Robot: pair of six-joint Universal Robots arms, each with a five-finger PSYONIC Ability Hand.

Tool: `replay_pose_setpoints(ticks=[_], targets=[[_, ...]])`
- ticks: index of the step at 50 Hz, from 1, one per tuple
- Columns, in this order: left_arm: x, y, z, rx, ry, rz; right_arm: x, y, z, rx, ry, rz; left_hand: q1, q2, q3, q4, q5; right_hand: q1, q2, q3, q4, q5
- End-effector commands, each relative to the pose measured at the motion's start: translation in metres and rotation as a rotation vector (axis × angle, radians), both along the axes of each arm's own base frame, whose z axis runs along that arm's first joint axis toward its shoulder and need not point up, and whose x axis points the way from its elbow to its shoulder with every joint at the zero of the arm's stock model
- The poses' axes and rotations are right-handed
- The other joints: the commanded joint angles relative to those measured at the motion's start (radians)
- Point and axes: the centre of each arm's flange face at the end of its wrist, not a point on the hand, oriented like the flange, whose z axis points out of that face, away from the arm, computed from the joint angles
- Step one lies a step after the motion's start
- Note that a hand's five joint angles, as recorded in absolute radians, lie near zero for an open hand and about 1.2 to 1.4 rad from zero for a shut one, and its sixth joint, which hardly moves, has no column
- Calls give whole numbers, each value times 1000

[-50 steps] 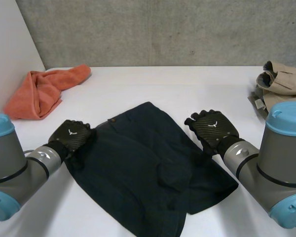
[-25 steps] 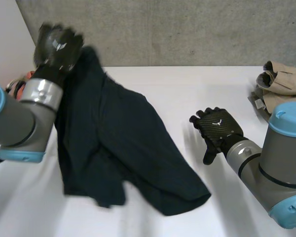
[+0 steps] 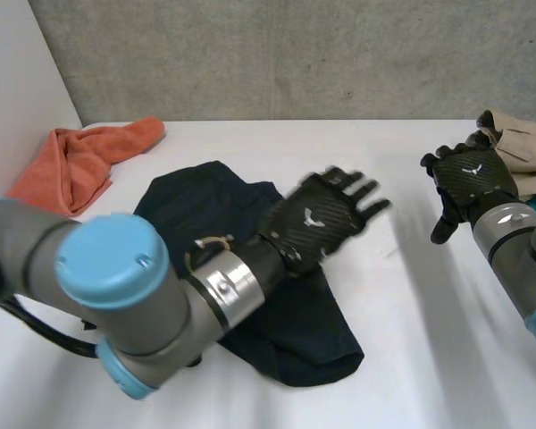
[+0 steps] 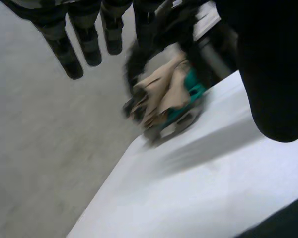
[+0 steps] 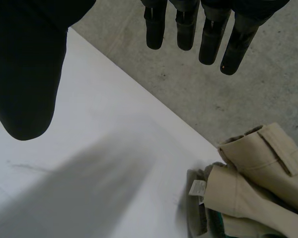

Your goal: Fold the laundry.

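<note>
We see the dark garment (image 3: 205, 201) lying crumpled on the white table (image 3: 339, 152), on the robot's left half, and the left arm reaches across it. The left hand (image 3: 324, 221) is over the garment's right edge, its fingers (image 4: 72, 47) straight and spread, holding nothing. The right hand (image 3: 469, 179) is well apart from the garment, near a pile of beige clothes (image 3: 527, 143) — its fingers (image 5: 186, 29) are also straight, and nothing is between them and the thumb. An orange towel (image 3: 76, 165) lies at the far left.
</note>
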Motion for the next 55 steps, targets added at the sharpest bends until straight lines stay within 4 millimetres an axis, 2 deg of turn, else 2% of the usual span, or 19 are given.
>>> replay_pose_setpoints(ticks=[1,4,8,9,12,14,16,20,24,29,36,39,41,47,50,52,53,54,55], targets=[[75,-62,48,-14,96,417,15,1,13,-34,-2,79,-7,-14,-20,-15,-30,-25,-51,-36,-59,-54],[94,-75,57,-15,131,514,16,1,17,-20,-14,94,-7,-14,-20,-15,-30,-25,-51,-36,-59,-54],[126,-102,59,3,157,654,18,3,16,2,-14,101,13,6,1,6,-9,-25,-51,-36,-59,-54],[138,-115,59,8,160,695,18,3,16,2,-12,101,22,15,10,15,0,-25,-51,-36,-59,-54],[146,-133,49,30,150,724,27,12,10,18,-3,132,22,15,10,15,0,-25,-51,-36,-59,-54],[154,-156,32,68,128,757,30,15,8,24,-1,140,46,38,33,38,23,-25,-51,-36,-59,-54],[154,-166,20,110,102,762,31,18,4,37,3,143,60,53,48,53,38,-25,-51,-36,-59,-54],[148,-184,-18,284,1,721,30,21,-4,62,11,143,60,53,48,53,38,-25,-51,-36,-59,-54],[143,-187,-34,397,-23,639,29,22,-6,67,14,142,78,71,65,71,55,-25,-51,-36,-59,-54],[138,-188,-35,437,6,608,29,23,-9,75,16,144,219,212,206,211,196,-25,-51,-36,-59,-54],[135,-198,-45,421,20,630,29,24,-15,92,22,144,266,259,253,258,243,-25,-51,-36,-59,-54],[134,-211,-48,373,39,668,29,24,-17,100,24,144,374,367,362,367,352,-25,-51,-36,-59,-54],[133,-220,-50,327,50,687,29,25,-18,101,24,145,541,534,529,534,519,-25,-51,-36,-59,-54],[130,-230,-61,279,38,683,28,28,-22,115,29,146,841,834,828,834,819,-25,-51,-36,-59,-54],[129,-231,-65,281,35,678,28,28,-23,118,30,146,827,820,814,819,804,-25,-51,-36,-59,-54],[128,-232,-69,286,32,679,28,28,-23,117,30,146,684,676,671,676,661,-25,-51,-36,-59,-54],[128,-233,-70,286,30,679,28,28,-23,117,30,146,567,559,554,559,544,-25,-51,-36,-59,-54],[128,-232,-72,290,27,684,28,28,-23,117,30,146,272,265,259,264,249,-25,-51,-36,-59,-54],[128,-232,-72,289,27,687,28,28,-22,116,29,147,100,93,88,93,78,-25,-51,-36,-59,-54]])
